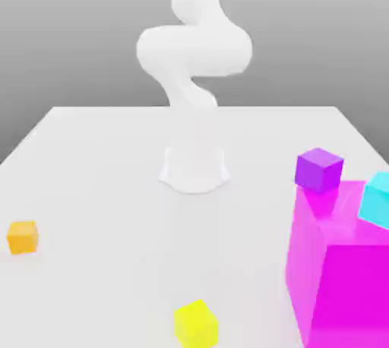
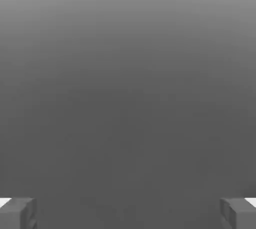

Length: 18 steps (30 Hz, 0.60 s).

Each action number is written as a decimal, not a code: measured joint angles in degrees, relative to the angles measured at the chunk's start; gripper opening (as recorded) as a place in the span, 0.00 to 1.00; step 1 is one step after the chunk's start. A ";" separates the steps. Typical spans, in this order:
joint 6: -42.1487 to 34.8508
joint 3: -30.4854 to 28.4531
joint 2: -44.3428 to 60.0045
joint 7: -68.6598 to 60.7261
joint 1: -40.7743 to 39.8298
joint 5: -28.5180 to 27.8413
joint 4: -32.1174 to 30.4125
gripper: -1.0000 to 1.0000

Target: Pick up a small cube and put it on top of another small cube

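Observation:
The small orange cube (image 1: 23, 237) sits on the white table (image 1: 114, 187) at the exterior view's left, near the edge. A small yellow cube (image 1: 196, 323) of about the same size lies at the front middle. My white arm (image 1: 194, 50) rises from its base (image 1: 194, 168) at the middle of the table and bends overhead, well above both cubes. In the hand view my gripper (image 2: 127, 213) is open, its two grey fingertips (image 2: 17, 213) far apart with nothing between them, facing a plain grey background.
A huge magenta cube (image 1: 342, 263) fills the front of the exterior view's right. A cyan cube (image 1: 376, 198) rests on its top, and a purple cube (image 1: 318, 169) stands there too.

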 joint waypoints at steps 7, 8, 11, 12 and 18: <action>7.50 -4.73 14.78 7.57 -9.22 -1.45 -4.83 0.50; 8.54 -5.55 16.83 8.56 -10.41 -1.56 -5.51 0.50; 11.68 -8.18 23.01 11.30 -13.84 -1.57 -7.53 0.50; 12.73 -9.13 25.07 12.12 -14.92 -1.46 -8.20 0.50; 19.01 -15.05 37.67 15.45 -22.02 1.52 -12.25 0.50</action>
